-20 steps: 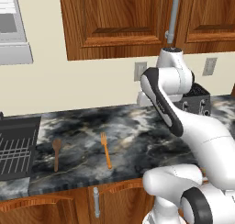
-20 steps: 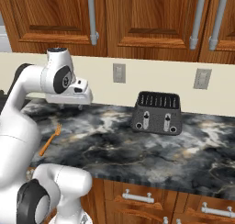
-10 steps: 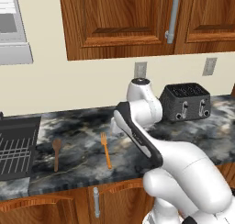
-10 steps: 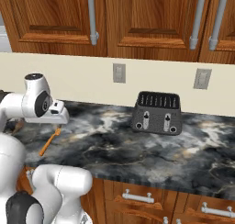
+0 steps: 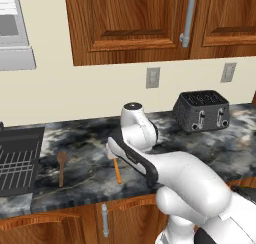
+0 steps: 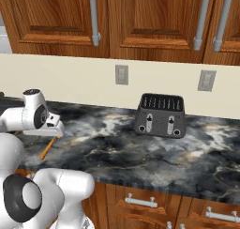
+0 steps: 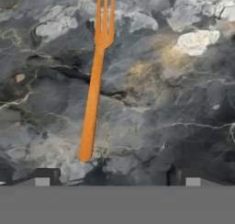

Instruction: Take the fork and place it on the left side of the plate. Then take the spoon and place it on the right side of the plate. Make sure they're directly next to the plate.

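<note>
The slim orange fork point(image 7: 94, 94) lies flat on the dark marble counter, tines pointing away from the hand. It also shows as fork point(image 5: 118, 172) near the counter's front edge and as fork point(image 6: 47, 148) just under the hand. My gripper point(image 7: 117, 179) hovers low above the fork's handle end, open, with one dark fingertip to each side and nothing between them. The gripper point(image 6: 52, 135) hangs from the bent white arm. The brown spoon point(image 5: 61, 167) lies a short way left of the fork, parallel to it. The plate is out of view.
A black toaster point(image 5: 201, 110) stands at the back right of the counter, seen also as toaster point(image 6: 160, 115). A dark dish rack point(image 5: 17, 160) fills the counter's left end. Wooden cabinets hang overhead. The counter's front edge point(image 5: 75, 200) runs close below the cutlery.
The arm has swung down and to the left from a raised pose until the hand sits low over the fork. The jaws have spread a little wider. Fork and spoon have not moved.
</note>
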